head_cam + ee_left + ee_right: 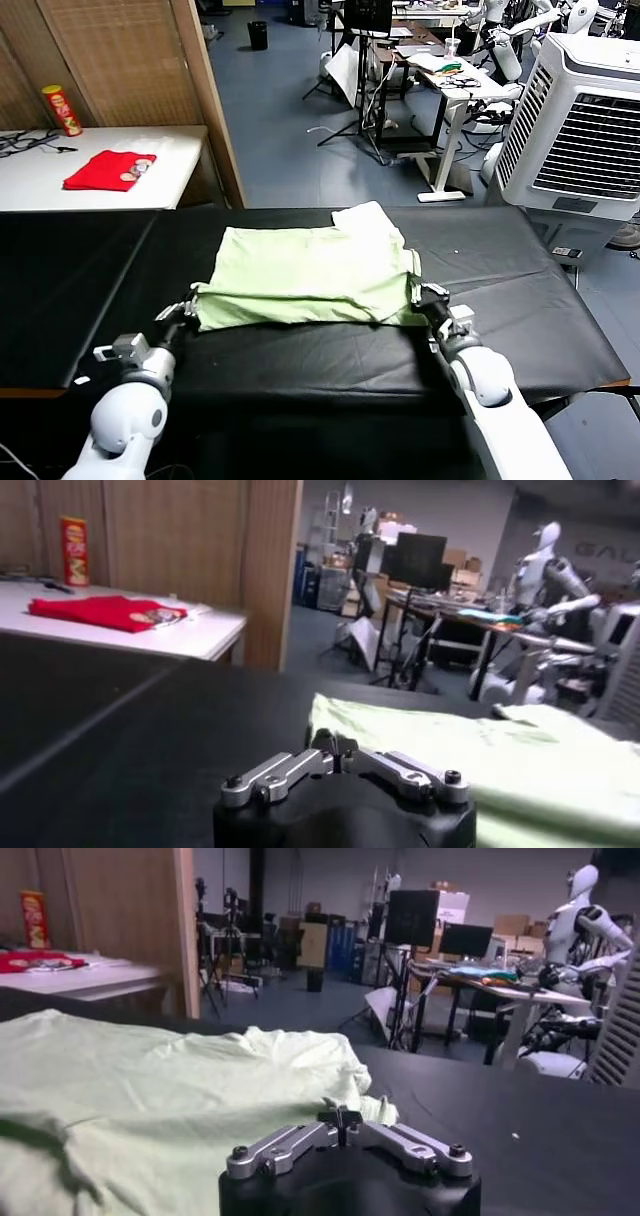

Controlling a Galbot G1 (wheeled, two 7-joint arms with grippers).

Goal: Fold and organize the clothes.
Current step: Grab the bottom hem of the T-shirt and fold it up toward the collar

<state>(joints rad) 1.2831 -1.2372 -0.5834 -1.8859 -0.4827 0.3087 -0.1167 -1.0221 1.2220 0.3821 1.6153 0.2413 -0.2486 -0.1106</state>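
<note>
While pincers clamp T-shirt (310,275) corners (both), red garment (110,170) lies apart.

T-shirt (310,275) lies on near desk (520,300), centre. Left pincer (188,312) at its near-left corner, right pincer (428,300) at near-right corner. Folded garment (108,170) and can (62,110) on side desk (175,150), far left. Air cooler (585,130) far right.

Counted one pale green T-shirt (310,275) on one black table (520,300). Counted two grippers: left gripper (190,305) and right gripper (425,297). Farther back, one white table (170,170) bearing one red garment (108,170) and one chip can (62,110). Also one white air cooler (585,130).
</note>
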